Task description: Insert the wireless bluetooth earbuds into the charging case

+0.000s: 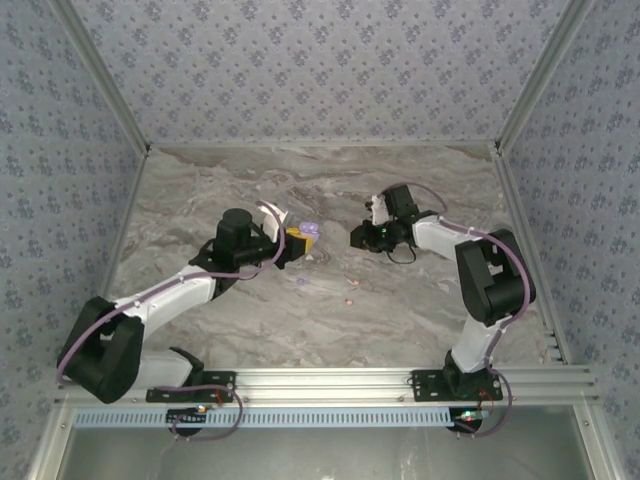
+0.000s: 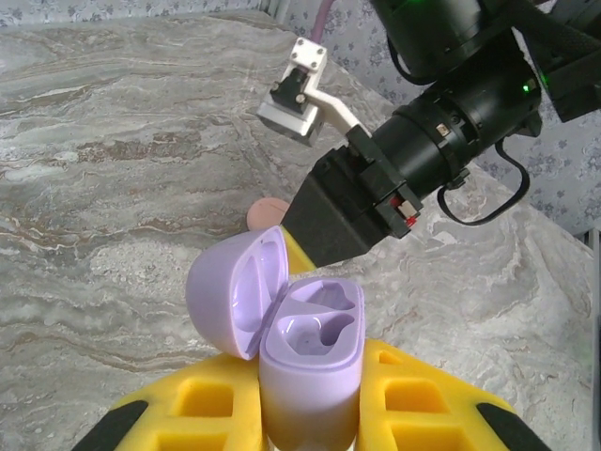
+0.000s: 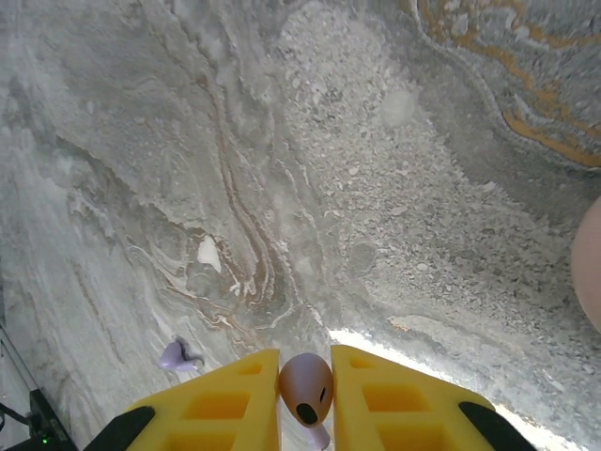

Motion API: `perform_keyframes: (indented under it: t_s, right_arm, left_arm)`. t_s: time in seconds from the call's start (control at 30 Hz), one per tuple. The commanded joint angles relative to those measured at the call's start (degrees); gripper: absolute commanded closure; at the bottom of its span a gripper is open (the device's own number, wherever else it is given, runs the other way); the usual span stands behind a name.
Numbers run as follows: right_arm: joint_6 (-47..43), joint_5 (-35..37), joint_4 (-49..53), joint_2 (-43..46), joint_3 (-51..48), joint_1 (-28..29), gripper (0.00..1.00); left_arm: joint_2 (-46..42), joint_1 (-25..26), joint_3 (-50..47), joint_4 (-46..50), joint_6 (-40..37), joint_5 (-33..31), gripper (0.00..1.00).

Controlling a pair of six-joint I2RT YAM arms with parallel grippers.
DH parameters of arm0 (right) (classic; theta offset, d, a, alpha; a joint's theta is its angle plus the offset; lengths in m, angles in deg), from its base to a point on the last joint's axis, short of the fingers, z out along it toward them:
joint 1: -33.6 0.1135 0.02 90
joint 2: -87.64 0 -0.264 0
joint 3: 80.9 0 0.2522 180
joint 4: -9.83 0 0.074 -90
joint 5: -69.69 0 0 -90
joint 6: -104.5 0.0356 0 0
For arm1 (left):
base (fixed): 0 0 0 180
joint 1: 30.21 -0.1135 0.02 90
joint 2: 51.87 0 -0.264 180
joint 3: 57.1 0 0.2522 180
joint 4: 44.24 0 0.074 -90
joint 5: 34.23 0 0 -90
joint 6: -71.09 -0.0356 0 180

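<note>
earbud (image 3: 306,390) in right tool (image 3: 305,365) hangs low over the table, away from open charging case (image 2: 310,352).

Grey marbled tabletop (image 1: 400,315) — floral blue-grey walls (image 1: 320,70) around it, aluminium rail (image 1: 330,380) at near edge.

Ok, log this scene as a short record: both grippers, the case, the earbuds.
left gripper: shut on case
case: lilac, upright between the yellow fingers
lid: open, tipped back
sockets: both empty
right gripper: shut on held earbud, to the right of the case
held earbud: lilac, pinched between the yellow fingers, not yet in the case
loose earbud: lilac, lying on the table
</note>
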Motion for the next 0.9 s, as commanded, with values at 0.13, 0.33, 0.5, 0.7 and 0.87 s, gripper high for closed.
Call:
perform_keyframes:
  t_s: [0.13,0.33,0.5,0.7,0.87]
  right_arm:
    - [0.67,-2.15,-1.25,9.20,-0.43,-0.88,0.80]
    - [1.95,-5.34,-2.54,14.20,0.75,-0.93,0.80]
    - [4.59,-7.92,-5.63,17.06,1.32,-0.84,0.80]
    - [6.33,-8.97,-9.81,20.24,1.73,-0.14,0.81]
    - [7.59,-9.64,-11.70,21.17,2.31,0.68,0.81]
  left_arm:
    - [2.44,0.54,-1.27,-8.69,4.16,-0.97,0.83]
    - [4.17,0.88,-2.18,-14.88,7.21,-2.12,0.83]
    - [5.69,1.74,-2.78,-19.91,9.22,-2.20,0.83]
    - [6.09,2.56,-2.76,-22.43,9.79,-2.30,0.83]
    - [6.05,3.33,-2.61,-24.50,10.53,-2.34,0.83]
